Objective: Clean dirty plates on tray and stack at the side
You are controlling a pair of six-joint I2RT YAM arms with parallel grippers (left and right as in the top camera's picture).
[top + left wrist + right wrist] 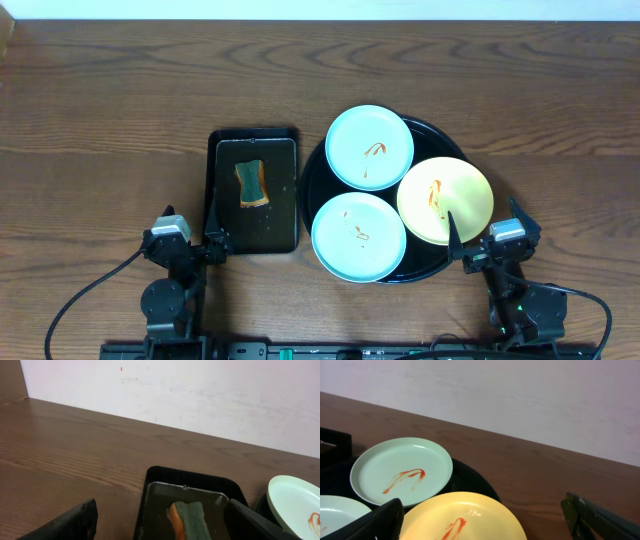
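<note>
The round black tray [313, 185] holds three plates with orange sauce squiggles: a mint plate [370, 147] at the back, a mint plate [359, 237] at the front and a yellow plate [445, 200] at the right. My right gripper [487, 228] is open and empty just in front of the yellow plate. The right wrist view shows its open fingers [485, 520] on either side of the yellow plate [470, 510], with the back mint plate [402, 467] behind. My left gripper [190, 237] is open and empty at the front left.
A smaller black rectangular tray [222, 200] left of the round tray holds a green and orange sponge [252, 184]. The left wrist view shows the sponge [192, 520] between the open fingers [162, 527]. A pale wall runs behind the table.
</note>
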